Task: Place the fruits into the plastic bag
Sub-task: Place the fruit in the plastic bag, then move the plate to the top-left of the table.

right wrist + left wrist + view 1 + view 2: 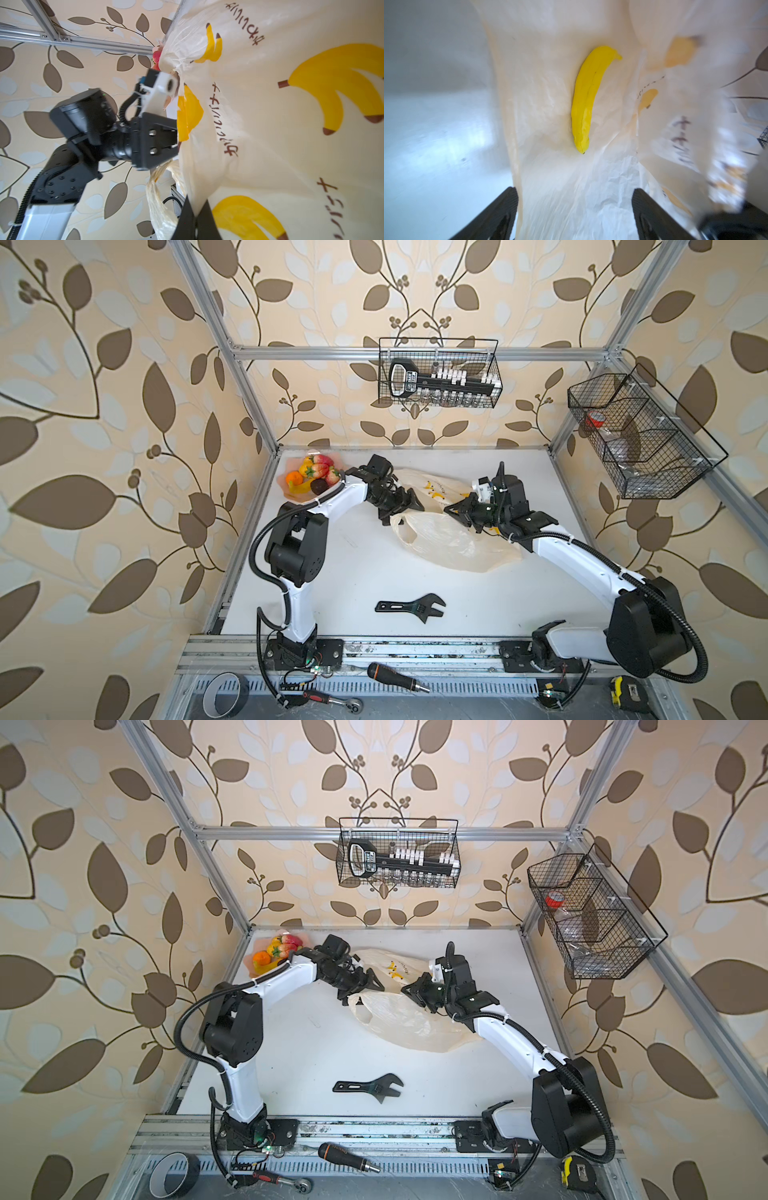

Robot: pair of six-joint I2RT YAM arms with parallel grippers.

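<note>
**Both top views and both wrist views.** The plastic bag [440,541] lies crumpled on the far half of the white surface [353,572], between the two arms. Its mouth is turned toward the left arm.

- **Left hand** [401,504]: it is at the bag's mouth. In the left wrist view its fingers [500,212] stand wide apart and grasp nothing, with only bag film below them.
- **Toy banana** [587,97]: one yellow banana lies loose on the inner film of the bag, ahead of the left hand's fingers and clear of them.
- **Right hand** [459,510]: it is closed on a fold of the bag's upper layer and holds it raised. In the right wrist view its fingertips [184,218] meet on the film beside a printed banana bunch.
- **Other fruits** [316,475]: these include a tangerine [294,477], strawberries [320,469] and a dark round fruit [318,487]. They are heaped in the pink dish [289,493] at the far left corner of the surface, just beyond the left forearm.
- **Black adjustable wrench** [411,606]: it lies on the near part of the surface, well apart from the bag.
</note>
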